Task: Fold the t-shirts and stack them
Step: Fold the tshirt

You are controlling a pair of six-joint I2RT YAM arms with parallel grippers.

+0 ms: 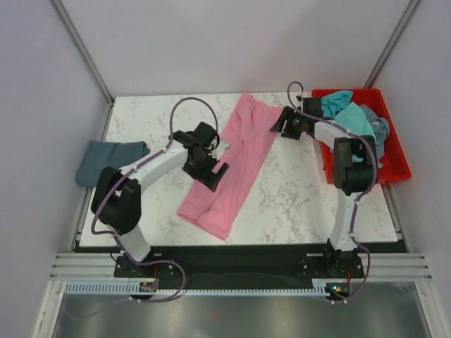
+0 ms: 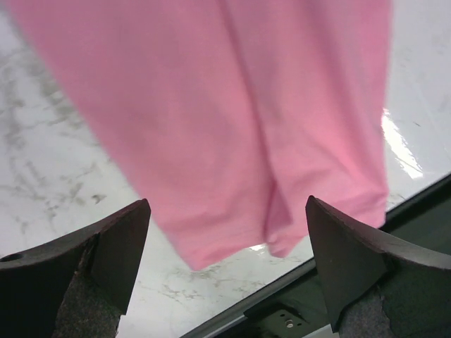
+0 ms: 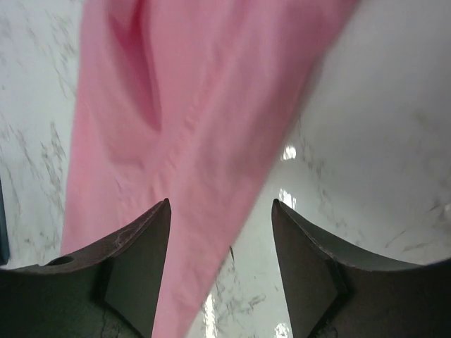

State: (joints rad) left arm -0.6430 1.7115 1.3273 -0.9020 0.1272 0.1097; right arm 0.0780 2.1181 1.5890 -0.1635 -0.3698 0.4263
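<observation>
- Pink shirt lies mid-table, a long diagonal strip.
- Left gripper is over its left edge, fingers wide, empty.
- Right gripper is at its far-right end, fingers wide.
- Blue shirt lies at the table's left edge.

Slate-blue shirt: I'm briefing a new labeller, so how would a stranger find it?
Start at the white marble table and go to its left edge. The slate-blue shirt lies there folded and alone, unlike the long pink shirt mid-table and the ones heaped in the red crate.
</observation>
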